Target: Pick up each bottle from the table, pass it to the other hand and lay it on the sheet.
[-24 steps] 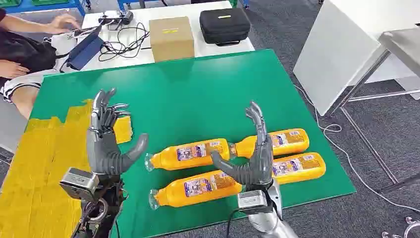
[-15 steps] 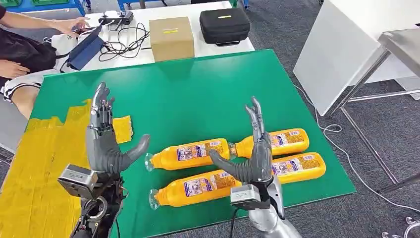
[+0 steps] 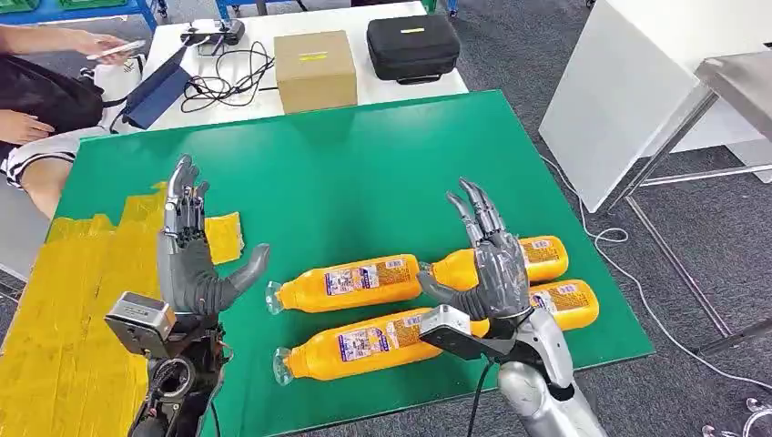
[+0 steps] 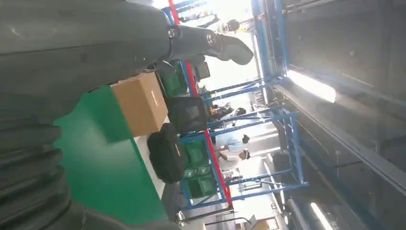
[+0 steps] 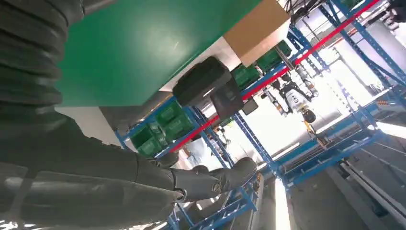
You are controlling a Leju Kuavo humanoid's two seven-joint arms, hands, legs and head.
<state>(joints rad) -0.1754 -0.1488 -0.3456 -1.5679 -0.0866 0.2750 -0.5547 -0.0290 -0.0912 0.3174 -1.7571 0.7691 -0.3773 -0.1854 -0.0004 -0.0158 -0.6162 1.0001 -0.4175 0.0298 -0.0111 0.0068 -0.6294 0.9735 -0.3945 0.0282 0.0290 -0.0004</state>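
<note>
Several orange bottles lie on their sides on the green table (image 3: 364, 155), caps pointing left. Two of them are a left one (image 3: 350, 282) and a near one (image 3: 364, 344). My right hand (image 3: 487, 259) is raised over the right-hand pair (image 3: 546, 253), fingers spread and pointing up, holding nothing. My left hand (image 3: 187, 259) stands upright and open, thumb out, at the edge of the yellow sheet (image 3: 64, 309), left of the bottles. The left wrist view shows its thumb (image 4: 210, 40) with nothing in it; the right wrist view shows its bare thumb (image 5: 215, 177).
A cardboard box (image 3: 315, 70), a black case (image 3: 413, 45) and cables (image 3: 228, 68) sit on the white table beyond the green one. A person (image 3: 36, 91) sits at the far left. A white panel (image 3: 637, 82) and metal frame stand to the right.
My right hand has shifted right and turned at the wrist, now over the right-hand bottles. My left hand has straightened its fingers and barely moved. The person's hand has lifted.
</note>
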